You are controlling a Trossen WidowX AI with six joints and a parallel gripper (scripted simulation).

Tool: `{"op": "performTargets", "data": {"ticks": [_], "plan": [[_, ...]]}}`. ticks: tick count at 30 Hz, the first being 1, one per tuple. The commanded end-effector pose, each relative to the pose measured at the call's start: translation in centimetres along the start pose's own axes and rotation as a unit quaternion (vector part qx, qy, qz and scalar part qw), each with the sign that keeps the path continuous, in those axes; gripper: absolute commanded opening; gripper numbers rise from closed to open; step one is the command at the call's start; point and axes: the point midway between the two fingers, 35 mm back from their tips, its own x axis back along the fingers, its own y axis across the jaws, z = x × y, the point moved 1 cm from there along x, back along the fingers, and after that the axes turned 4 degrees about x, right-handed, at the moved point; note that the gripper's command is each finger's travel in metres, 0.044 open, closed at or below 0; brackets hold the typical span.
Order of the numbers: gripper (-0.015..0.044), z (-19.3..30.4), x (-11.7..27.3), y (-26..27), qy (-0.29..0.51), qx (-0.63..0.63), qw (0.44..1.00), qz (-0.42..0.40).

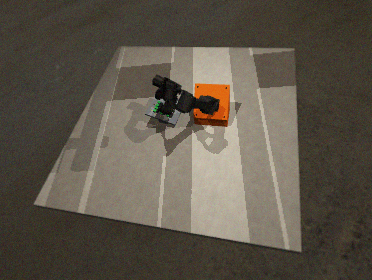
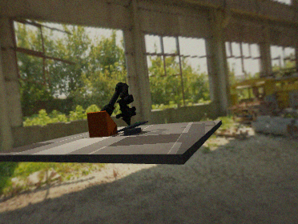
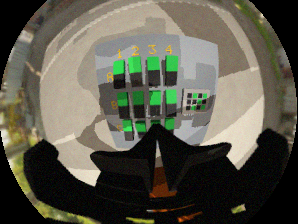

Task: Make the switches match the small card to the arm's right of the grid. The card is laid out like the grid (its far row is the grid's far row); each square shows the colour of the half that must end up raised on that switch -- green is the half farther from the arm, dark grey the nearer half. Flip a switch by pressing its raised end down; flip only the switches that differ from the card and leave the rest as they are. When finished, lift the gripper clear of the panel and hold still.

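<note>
The grey switch panel (image 1: pixel 175 121) (image 3: pixel 105 44) has three rows, A to C, of four switches, each with a green far half and a dark grey near half. In the wrist view, row A (image 3: pixel 153 71) and row B (image 3: pixel 155 103) show fully. Row C (image 3: pixel 128 129) is partly hidden by the fingers. Which halves are raised is hard to tell. The small card (image 3: pixel 184 102) right of the grid mixes green and dark squares; its far row seems to read dark, green, dark, green. My gripper (image 3: pixel 156 126) (image 2: pixel 129 123) is shut and empty, with its tips over row C near column 3 in the wrist view.
The orange base block (image 1: pixel 212 90) (image 2: pixel 100 125) stands on the near side of the panel, beneath the arm. The striped table top (image 1: pixel 215 200) (image 2: pixel 160 150) has edges on all sides. Arm shadows fall around the panel.
</note>
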Motion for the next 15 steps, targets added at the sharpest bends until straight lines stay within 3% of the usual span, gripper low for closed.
{"op": "performTargets", "data": {"ticks": [1, 15], "plan": [[0.0000, 0.02, -0.08, 0.06, 0.000, -0.002, 1.000, -0.002], [0.0000, 0.02, -0.27, 0.06, 0.000, -0.002, 1.000, -0.002]]}}
